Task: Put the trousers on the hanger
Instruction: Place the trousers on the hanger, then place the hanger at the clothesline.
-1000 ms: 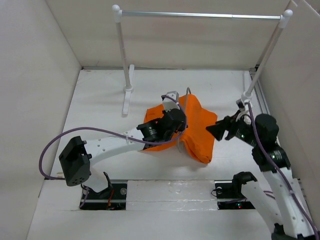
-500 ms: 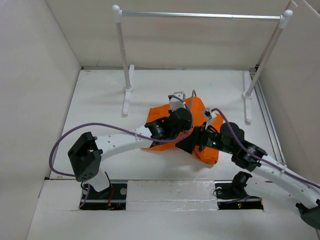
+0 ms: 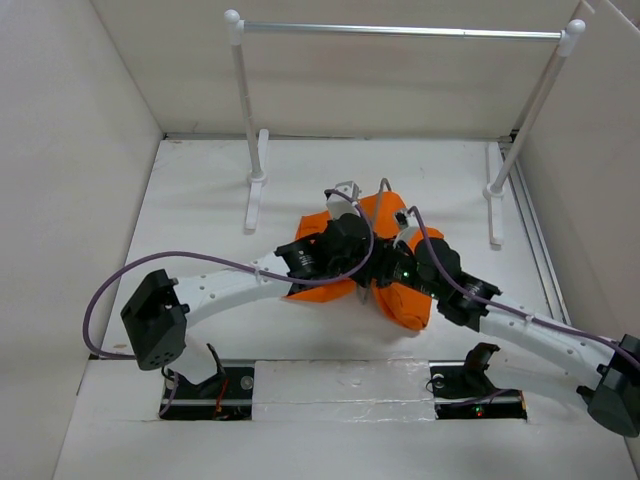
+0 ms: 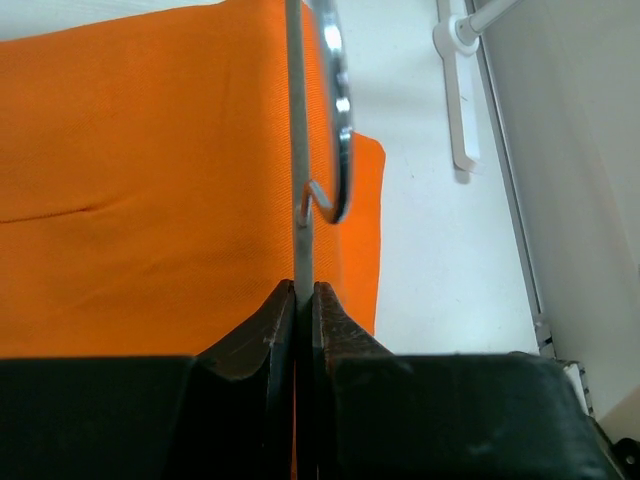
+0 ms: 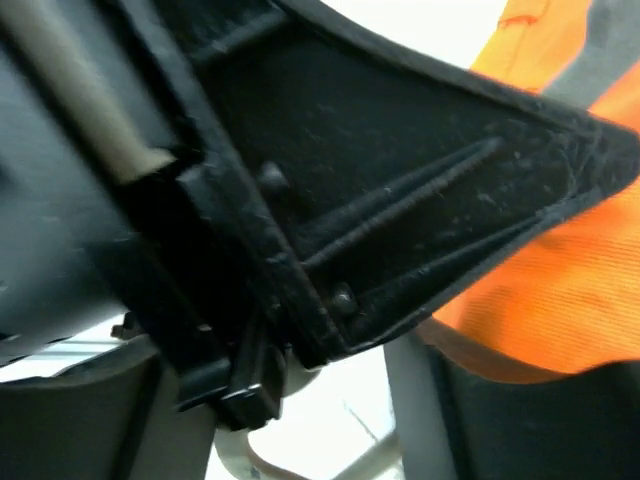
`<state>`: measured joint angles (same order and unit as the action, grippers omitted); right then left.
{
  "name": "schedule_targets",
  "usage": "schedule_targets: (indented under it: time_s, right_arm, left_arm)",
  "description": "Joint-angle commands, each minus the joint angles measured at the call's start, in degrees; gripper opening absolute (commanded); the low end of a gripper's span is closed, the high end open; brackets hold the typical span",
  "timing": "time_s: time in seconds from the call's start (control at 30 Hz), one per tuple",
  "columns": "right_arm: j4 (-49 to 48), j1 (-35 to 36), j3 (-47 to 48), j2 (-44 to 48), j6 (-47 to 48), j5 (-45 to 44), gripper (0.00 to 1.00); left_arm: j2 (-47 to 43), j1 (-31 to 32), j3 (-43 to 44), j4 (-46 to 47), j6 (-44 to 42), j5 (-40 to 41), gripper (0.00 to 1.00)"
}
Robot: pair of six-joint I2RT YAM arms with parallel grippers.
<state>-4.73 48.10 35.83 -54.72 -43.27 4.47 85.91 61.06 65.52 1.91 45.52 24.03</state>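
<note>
The orange trousers (image 3: 402, 303) lie crumpled mid-table, partly under both arms. My left gripper (image 3: 358, 232) is over them, shut on the thin grey rod of the hanger (image 4: 297, 190). The hanger's metal hook (image 4: 340, 120) stands just beyond the fingertips (image 4: 278, 315), with the trousers (image 4: 150, 200) behind it. In the top view only a thin bit of the hanger (image 3: 382, 186) shows. My right gripper (image 3: 388, 272) is pressed close beside the left one. In the right wrist view it (image 5: 300, 400) is open, the black left-arm body fills the frame, and orange cloth (image 5: 560, 290) shows at right.
A silver rail (image 3: 400, 30) on two white posts (image 3: 245, 120) spans the back; the right post (image 3: 530, 110) stands at the back right, its foot (image 4: 460, 90) showing in the left wrist view. White walls enclose the table on three sides.
My right arm swung in from the right side to the trousers and now sits against the left gripper. The left gripper shifted slightly, still holding the hanger.
</note>
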Motion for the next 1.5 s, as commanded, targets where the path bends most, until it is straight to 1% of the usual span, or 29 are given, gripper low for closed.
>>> schedule_targets:
  time_s: [0.0,0.07,0.1,0.13,0.2,0.23,0.33,0.37,0.43,0.47,0.53,0.57,0.6,0.63,0.67,0.77,0.8,0.87,0.9,0.97,1.0,1.03,1.13,1.17,1.23,1.27,1.47]
  right_arm:
    - [-7.1,0.3,0.4,-0.6,1.0,-3.1,0.58]
    - [-8.2,0.9,0.1,-1.1,0.6,-3.4,0.42]
    - [-10.5,0.9,-0.5,-1.4,-0.2,-3.4,0.36]
    - [-12.0,0.9,-0.9,-1.4,-1.1,-3.2,0.25]
    - [-15.5,1.4,-2.6,-0.2,-3.2,-3.7,0.18]
    - [-15.9,1.9,-2.9,0.1,-4.1,-3.6,0.12]
    - [-17.0,1.9,-3.1,2.7,-6.1,-2.9,0.06]
    - [-18.6,1.9,-2.9,4.4,-6.7,-2.9,0.05]
    - [-19.2,1.9,-2.6,6.0,-6.9,-3.5,0.04]
    - [-19.2,1.9,-2.1,6.6,-7.0,-3.8,0.03]
    - [-17.6,1.9,0.4,7.7,-7.4,-3.8,0.00]
    - [-16.6,1.2,1.4,8.3,-7.4,-3.6,0.00]
    - [-14.5,1.2,2.6,8.6,-7.4,-3.4,0.00]
    - [-13.6,0.2,4.6,8.8,-7.3,-2.8,0.00]
    - [-13.6,-0.5,5.3,9.0,-7.3,-2.2,0.00]
    - [-14.0,-4.5,7.1,8.8,-7.7,1.1,0.00]
    - [-14.7,-7.0,7.3,8.5,-8.0,3.4,0.00]
    - [-16.2,-10.0,8.0,8.3,-8.5,5.8,0.00]
    - [-17.4,-11.4,8.3,8.1,-9.0,6.8,0.00]
    - [-17.4,-15.9,10.7,7.8,-9.0,9.7,0.00]
    - [-16.5,-17.6,11.7,7.4,-8.7,10.6,0.00]
    - [-16.3,-21.2,12.6,7.1,-8.7,12.8,0.00]
    - [-17.1,-26.7,15.4,5.8,-9.3,17.7,0.00]
    - [-18.0,-30.2,15.8,5.4,-9.9,18.8,0.00]
    - [-21.0,-33.7,17.0,4.5,-12.0,22.0,0.00]
    - [-21.9,-36.6,17.3,3.7,-12.7,22.9,0.00]
    - [-31.2,-45.1,19.8,1.2,-19.7,27.1,0.00]
  left_arm:
    - [-6.2,-0.7,0.1,7.1,1.8,-1.2,0.00]
    - [-7.0,-0.7,-0.2,7.0,1.7,-1.8,0.00]
    - [-7.2,-0.7,-0.1,6.7,1.5,-2.3,0.00]
    - [-7.3,-0.7,-0.1,6.4,1.4,-2.6,0.00]
    - [-8.1,-0.7,0.6,5.2,1.4,-3.4,0.00]
    - [-8.5,-1.2,0.8,5.0,1.4,-3.8,0.00]
    - [-10.2,-2.6,2.6,4.9,0.5,-6.5,0.00]
    - [-10.0,-3.4,6.3,3.3,-1.0,-8.6,0.00]
    - [-9.4,-3.4,8.1,2.0,-1.7,-8.9,0.00]
    - [-8.3,-3.9,11.8,-0.2,-3.6,-9.3,0.00]
    - [-7.3,-3.9,15.5,-1.8,-5.0,-10.2,0.00]
    - [-6.3,-4.5,19.3,-4.1,-5.6,-10.9,0.00]
    - [-5.8,-4.5,21.1,-5.1,-6.6,-12.1,0.02]
    - [-5.3,-4.5,22.9,-6.1,-7.1,-12.6,0.10]
    - [-4.4,-5.1,26.2,-7.8,-7.5,-13.4,0.26]
    - [-3.6,-5.6,31.1,-9.4,-9.1,-15.4,0.43]
    - [-3.6,-6.2,32.3,-9.6,-9.7,-16.2,0.45]
    - [-3.2,-6.2,35.8,-10.7,-11.1,-17.9,0.49]
    - [-3.0,-6.2,37.4,-11.4,-11.7,-18.3,0.50]
    - [-3.0,-6.2,40.5,-12.7,-12.9,-20.0,0.53]
    - [-3.4,-6.2,41.0,-12.9,-13.4,-20.5,0.54]
    - [-4.3,-6.2,41.4,-12.7,-13.6,-20.7,0.55]
    - [-7.1,-6.2,40.9,-12.4,-14.7,-20.6,0.57]
    - [-8.2,-6.2,39.7,-12.0,-14.9,-19.6,0.57]
    - [-11.1,-6.2,37.9,-11.4,-15.3,-18.3,0.57]
    - [-12.2,-6.2,35.8,-10.9,-15.5,-16.9,0.57]
    - [-17.7,-6.2,27.4,-12.5,-15.7,-13.6,0.56]
